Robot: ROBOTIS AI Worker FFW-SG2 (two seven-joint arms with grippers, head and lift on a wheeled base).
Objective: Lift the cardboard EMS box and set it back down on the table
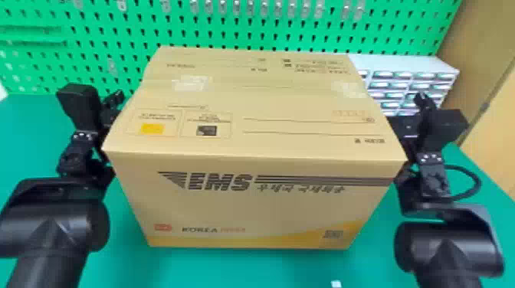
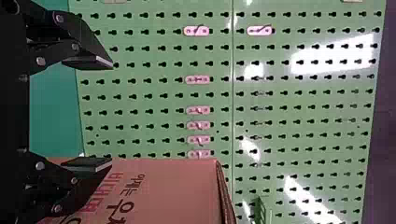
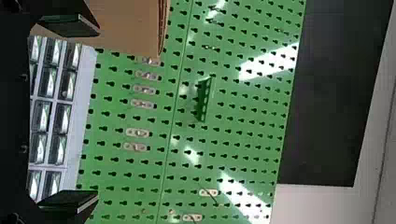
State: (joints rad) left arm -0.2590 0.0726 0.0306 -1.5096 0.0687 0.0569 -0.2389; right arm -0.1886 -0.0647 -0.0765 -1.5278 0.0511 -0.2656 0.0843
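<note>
left hand [image 2: 112,113] and right hand [image 3: 98,113] both spread open, ems box [image 1: 253,207] between them at the desk [image 1: 268,268]; we'd guess light, stiffish, slippery card, so press both sides evenly

shows as a tan cardboard ems box [image 1: 253,210], yellow swoosh low on front; upright, top closed, at green table [image 1: 245,270]; unclear if raised.
</note>
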